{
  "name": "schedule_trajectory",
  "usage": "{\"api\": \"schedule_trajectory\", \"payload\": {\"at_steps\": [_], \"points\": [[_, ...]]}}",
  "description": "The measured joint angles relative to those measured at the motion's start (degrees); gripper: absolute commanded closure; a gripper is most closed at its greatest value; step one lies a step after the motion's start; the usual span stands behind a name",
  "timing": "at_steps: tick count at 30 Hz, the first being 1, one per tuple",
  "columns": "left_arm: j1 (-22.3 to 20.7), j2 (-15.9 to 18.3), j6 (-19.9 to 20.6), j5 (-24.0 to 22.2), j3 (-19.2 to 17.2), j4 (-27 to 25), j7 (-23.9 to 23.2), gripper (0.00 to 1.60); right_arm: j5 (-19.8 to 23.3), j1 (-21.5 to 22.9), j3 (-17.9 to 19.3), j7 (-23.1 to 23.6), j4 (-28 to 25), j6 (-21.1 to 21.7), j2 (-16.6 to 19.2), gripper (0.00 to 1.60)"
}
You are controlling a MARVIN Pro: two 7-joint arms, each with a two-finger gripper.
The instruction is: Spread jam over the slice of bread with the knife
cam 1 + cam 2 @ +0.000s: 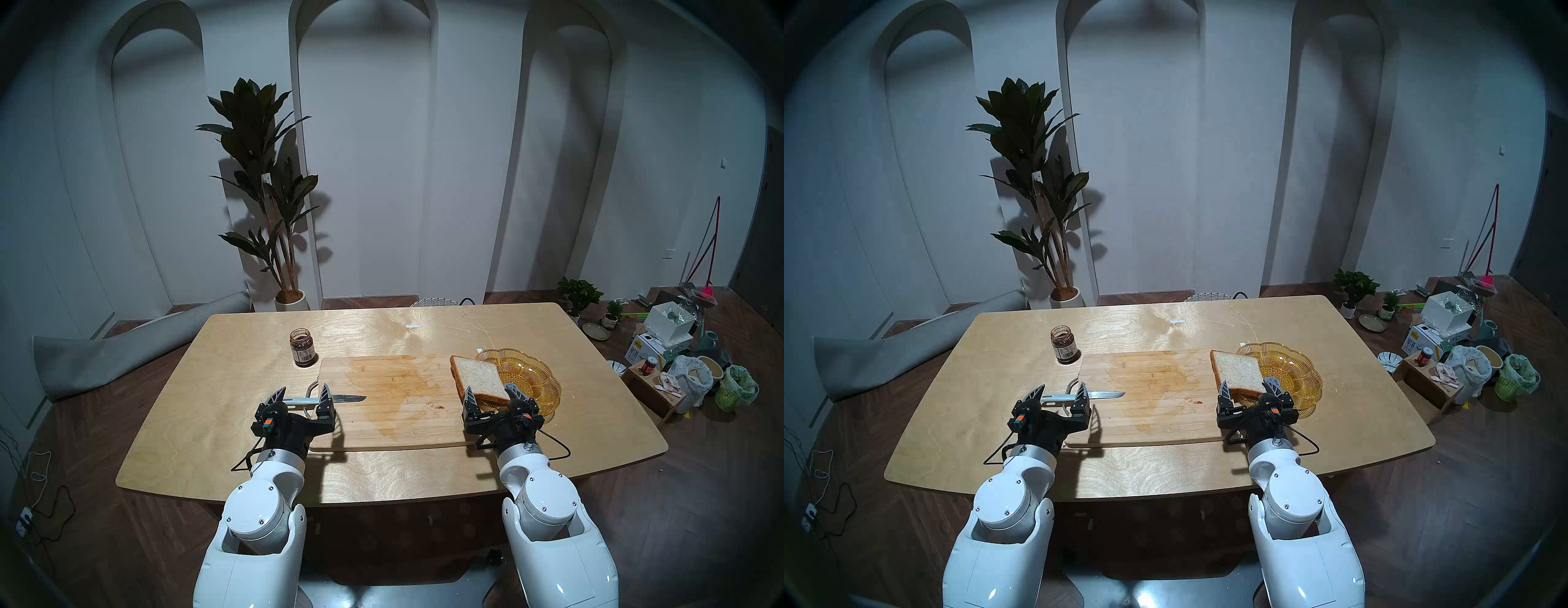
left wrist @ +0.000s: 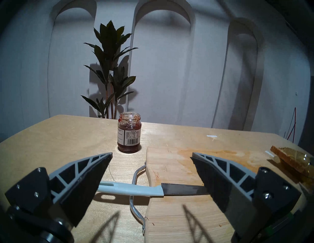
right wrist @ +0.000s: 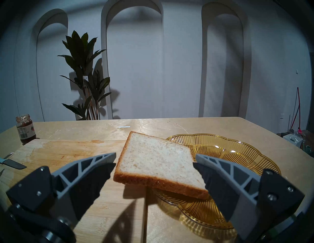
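Observation:
The knife lies crosswise, its pale handle over the cutting board's metal handle and its dark blade on the board. My left gripper hovers open just above and before it, one finger on each side. An open glass jar of jam stands behind the board's left corner. The slice of bread leans tilted on the left rim of the amber glass dish. Close in front of the slice, my right gripper stands open.
A wooden cutting board with a wet stain and a small red smear fills the middle of the light wooden table. Its bent metal handle sticks out at the left end. Boxes, bags and plants crowd the floor at the right.

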Motion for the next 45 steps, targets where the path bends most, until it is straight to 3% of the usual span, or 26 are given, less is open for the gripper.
{"api": "schedule_trajectory", "payload": {"at_steps": [3, 4, 12, 28, 34, 41, 45], "points": [[0.7, -0.4, 0.1, -3.3, -0.5, -1.8, -0.1, 0.00, 0.0, 0.0, 0.0, 0.1, 0.0, 0.0, 0.1, 0.00], [1.3, -0.7, 0.2, -6.7, -1.1, -3.2, -0.5, 0.00, 0.0, 0.0, 0.0, 0.1, 0.0, 0.0, 0.1, 0.00], [2.6, -2.0, 0.6, -20.2, -4.0, -6.3, -2.4, 0.00, 0.0, 0.0, 0.0, 0.1, 0.1, 0.0, 0.3, 0.00], [2.9, -4.2, 8.8, -48.7, -9.3, -6.5, -7.4, 0.00, 0.0, 0.0, -0.1, 0.1, 0.1, -0.1, 0.5, 0.00], [2.6, -4.3, 9.7, -49.4, -9.0, -6.7, -5.3, 0.00, 0.0, 0.0, -0.1, 0.1, 0.1, -0.1, 0.6, 0.00], [2.4, -3.7, 8.4, -42.4, -6.0, -7.6, 2.7, 0.00, 0.0, 0.0, -0.1, 0.1, 0.1, -0.1, 0.6, 0.00], [2.1, -3.2, 8.0, -41.9, -4.6, -7.8, 6.6, 0.00, 0.0, 0.0, -0.1, 0.1, 0.1, -0.1, 0.6, 0.00]]}}
